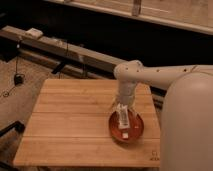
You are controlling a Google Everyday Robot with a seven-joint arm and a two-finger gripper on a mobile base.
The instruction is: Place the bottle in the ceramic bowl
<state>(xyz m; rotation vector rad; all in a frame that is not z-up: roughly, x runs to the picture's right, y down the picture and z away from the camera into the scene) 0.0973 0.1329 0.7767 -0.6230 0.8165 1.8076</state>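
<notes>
The orange-red ceramic bowl [134,134] sits on the wooden table [70,115] near its right front part. The small whitish bottle [122,120] lies slanted over the bowl's inside, its upper end at the bowl's far rim. My gripper [120,106] hangs straight down from the white arm, right at the bottle's upper end, above the far rim of the bowl. Whether it still holds the bottle does not show.
The robot's large white body [187,125] fills the right side, next to the table's right edge. A long grey rail [60,47] with cables runs behind the table. The floor lies to the left, with a small dark object [18,79].
</notes>
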